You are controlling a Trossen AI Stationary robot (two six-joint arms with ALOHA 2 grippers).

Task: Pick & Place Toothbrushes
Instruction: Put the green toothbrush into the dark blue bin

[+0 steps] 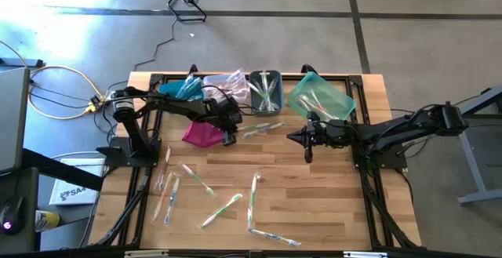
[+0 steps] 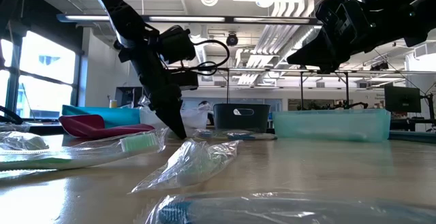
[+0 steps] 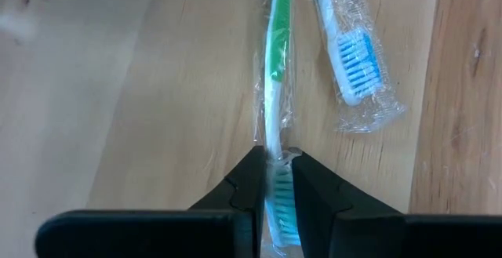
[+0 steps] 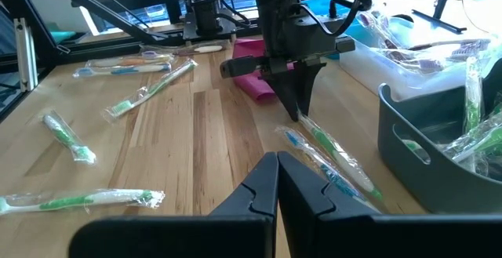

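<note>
A green-and-white toothbrush (image 3: 272,93) in a clear wrapper lies flat on the wooden table (image 1: 314,203), near its far edge and just in front of the grey bin (image 1: 265,91). The left gripper (image 3: 274,181) has its two fingers closed narrowly around the bristle end of this brush, which remains on the boards. A blue-bristled toothbrush (image 3: 354,50), also wrapped, lies just beside it, apart from the fingers.

The left arm reaches from its base at the table's left edge across toward the middle, with the gripper (image 1: 229,129) pointing down at a slant beside the magenta pouch (image 1: 202,134). In the low view its fingers (image 2: 174,123) come down steeply to the tabletop.

The right gripper (image 1: 303,139) hangs above the table, clear of any object, with its fingers pressed together and holding nothing. Its arm extends horizontally from the right edge toward the centre.

More toothbrushes (image 1: 222,209) are scattered over the near half of the table, several grouped toward the near left corner. Others lie in the grey bin and the teal bin (image 1: 321,97) along the far edge, and a blue bin (image 1: 177,89) stands at the far left
</note>
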